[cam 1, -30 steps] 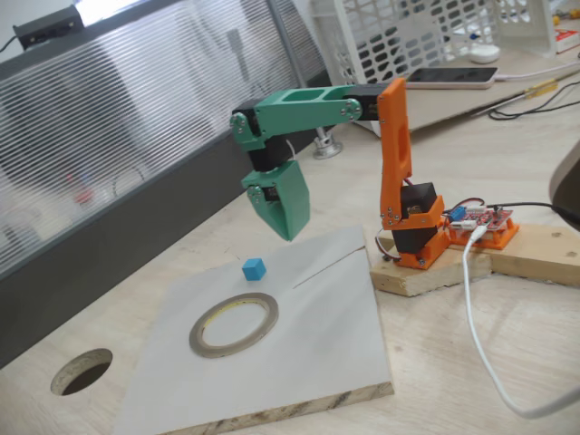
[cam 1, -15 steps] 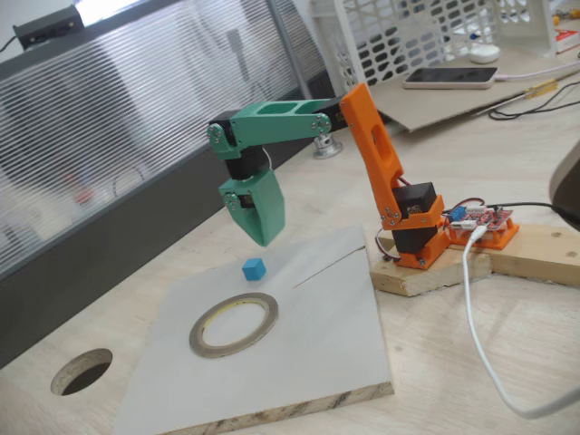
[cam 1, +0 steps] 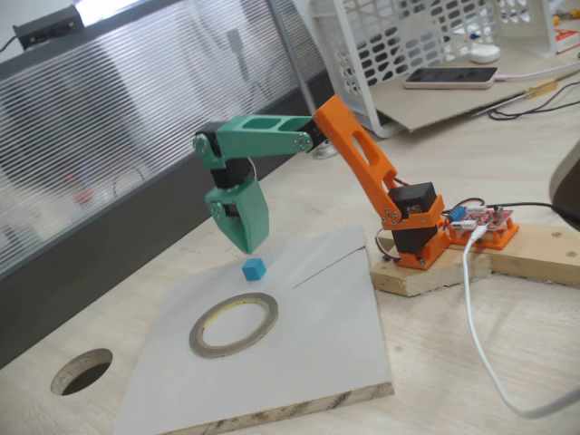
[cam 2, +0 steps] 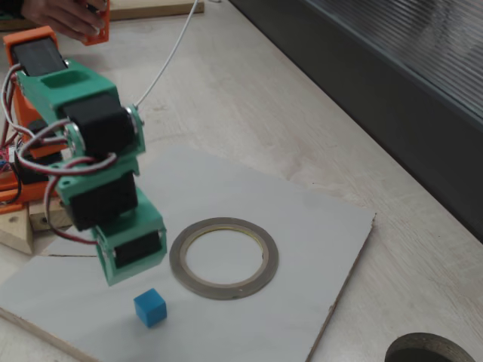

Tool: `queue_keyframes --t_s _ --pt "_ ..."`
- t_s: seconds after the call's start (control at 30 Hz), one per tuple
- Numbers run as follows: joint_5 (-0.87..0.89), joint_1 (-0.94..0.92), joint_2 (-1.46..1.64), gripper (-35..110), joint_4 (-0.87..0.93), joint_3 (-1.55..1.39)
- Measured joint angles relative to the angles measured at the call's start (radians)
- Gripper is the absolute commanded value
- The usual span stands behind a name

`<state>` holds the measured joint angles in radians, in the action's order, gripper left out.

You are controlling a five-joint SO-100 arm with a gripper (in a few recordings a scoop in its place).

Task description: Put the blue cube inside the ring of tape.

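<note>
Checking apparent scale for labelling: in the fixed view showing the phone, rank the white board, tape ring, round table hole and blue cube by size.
1. White rectangular board
2. Grey-brown tape ring
3. Dark round table hole, though nearer the camera
4. Tiny blue cube

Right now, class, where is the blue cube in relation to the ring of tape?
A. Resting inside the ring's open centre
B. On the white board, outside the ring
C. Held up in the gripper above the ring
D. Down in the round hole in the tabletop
B. The blue cube sits on the white board clear of the ring of tape, with the gripper above the cube and not touching it.
</note>
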<state>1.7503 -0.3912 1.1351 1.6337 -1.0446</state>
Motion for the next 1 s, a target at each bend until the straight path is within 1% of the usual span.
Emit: queue_keyframes --t_s 0.4,0.6,0.8,1.0 --pt "0.0 -0.002 -0.008 0 0.002 0.0" --pt "0.0 -0.005 -0.084 0 -0.005 0.006" --pt "0.0 -0.008 -0.094 0 -0.006 0.006" --pt "0.0 -0.006 -0.094 0 -0.049 0.006"
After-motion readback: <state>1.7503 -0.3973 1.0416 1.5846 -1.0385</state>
